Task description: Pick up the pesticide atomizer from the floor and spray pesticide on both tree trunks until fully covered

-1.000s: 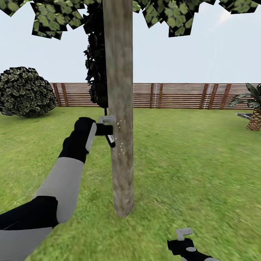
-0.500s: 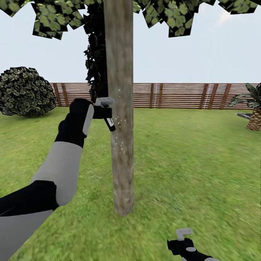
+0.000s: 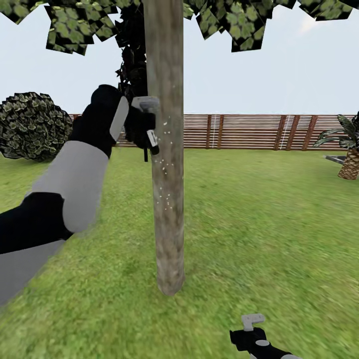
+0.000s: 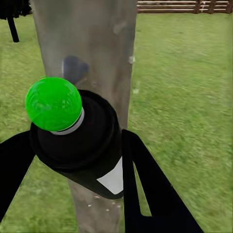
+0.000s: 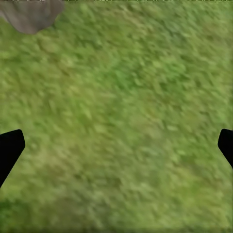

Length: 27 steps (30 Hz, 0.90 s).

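The left gripper [image 3: 142,124] clamps the pesticide atomizer [image 4: 80,141] between its fingers [image 4: 145,184], just beside the tree trunk [image 3: 166,149], nozzle facing the speckled bark.

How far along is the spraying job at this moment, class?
Done: the left pincer holds the pesticide atomizer. In hand: white pesticide specks dot the tree trunk's middle stretch. Left: the trunk's lower part looks bare, and a second tree awaits.
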Available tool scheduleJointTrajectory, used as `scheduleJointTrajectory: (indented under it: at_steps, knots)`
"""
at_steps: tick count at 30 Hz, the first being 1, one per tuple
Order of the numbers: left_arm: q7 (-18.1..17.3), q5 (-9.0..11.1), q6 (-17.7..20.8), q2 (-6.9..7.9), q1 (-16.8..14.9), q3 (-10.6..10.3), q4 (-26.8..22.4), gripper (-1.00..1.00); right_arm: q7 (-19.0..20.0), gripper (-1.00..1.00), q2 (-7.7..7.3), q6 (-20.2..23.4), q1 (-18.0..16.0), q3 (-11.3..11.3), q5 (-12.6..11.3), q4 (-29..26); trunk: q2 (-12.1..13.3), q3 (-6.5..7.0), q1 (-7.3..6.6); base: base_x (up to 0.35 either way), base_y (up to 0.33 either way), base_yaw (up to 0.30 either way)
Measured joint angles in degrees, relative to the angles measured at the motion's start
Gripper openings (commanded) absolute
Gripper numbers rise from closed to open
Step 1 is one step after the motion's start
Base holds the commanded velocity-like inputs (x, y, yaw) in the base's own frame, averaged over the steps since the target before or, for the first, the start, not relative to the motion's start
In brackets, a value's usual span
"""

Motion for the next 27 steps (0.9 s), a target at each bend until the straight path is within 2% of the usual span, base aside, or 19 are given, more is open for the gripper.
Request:
scheduleJointTrajectory:
  at_steps: [4,9,14,18,19,21,23,25,27]
  knots:
    - [0.0,-0.1,0.0,0.03,-6.8,0.3,4.6,-1.0,0.0,1.0,0.0,0.0,0.0,0.0,0.0,0.0,0.0,0.0,0.01,0.0,0.0,0.0]
    - [0.0,-0.1,0.0,0.05,-11.1,0.4,6.2,-1.0,0.0,1.0,0.02,0.0,0.0,0.0,0.0,0.0,0.0,-0.01,0.01,0.0,0.0,0.0]
    - [0.0,-0.1,-0.1,0.14,-11.8,0.5,7.2,-1.0,0.0,1.0,0.08,0.0,0.3,0.0,0.0,0.0,0.0,-0.02,0.01,0.0,0.0,0.0]
    - [0.1,-0.1,-0.3,0.39,-11.8,0.9,13.0,-1.0,0.0,1.0,0.1,0.0,0.5,0.0,0.0,0.0,0.0,-0.02,0.01,0.0,0.0,0.0]
    - [0.3,-0.4,-0.4,1.1,-11.8,1.4,15.8,-1.0,0.0,1.0,0.11,0.0,0.7,0.0,0.0,0.0,0.0,-0.03,0.01,0.0,0.0,0.0]
    - [0.3,-0.1,-0.8,1.62,-11.8,1.8,19.3,-1.0,0.0,1.0,0.11,0.0,0.8,0.1,0.0,0.0,0.0,-0.02,0.01,0.0,0.0,0.0]
    - [0.3,-0.1,-2.7,1.83,-11.8,1.9,22.3,-1.0,0.0,1.0,0.11,0.0,0.9,0.1,0.0,0.0,0.0,-0.02,0.02,0.0,0.0,0.0]
    - [0.3,-0.2,-6.5,2.08,-11.8,1.9,27.2,-1.0,0.0,1.0,0.11,0.0,0.9,0.1,0.0,0.0,0.1,-0.03,0.02,0.0,0.0,0.0]
    - [0.3,-0.3,-7.9,2.7,-11.9,1.8,28.9,-1.0,0.0,1.0,0.11,0.0,0.9,0.1,0.0,0.0,0.0,-0.02,0.01,0.0,0.0,0.0]
